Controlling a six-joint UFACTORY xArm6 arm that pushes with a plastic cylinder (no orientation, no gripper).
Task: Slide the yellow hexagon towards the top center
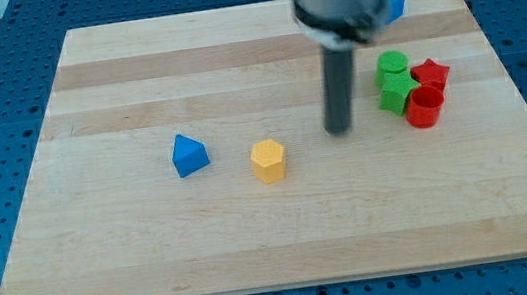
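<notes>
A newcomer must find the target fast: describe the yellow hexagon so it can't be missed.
Start at the wooden board and look just below its centre. The yellow hexagon sits alone there, between the blue triangle at the view's left and my tip up at the view's right, touching neither. It is the only yellow block in view.

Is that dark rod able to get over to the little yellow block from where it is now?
Probably yes. My tip sits to the view's right of the yellow hexagon, with only bare board between them. The blue triangle lies on the far side, and the green and red blocks cluster further right.
</notes>
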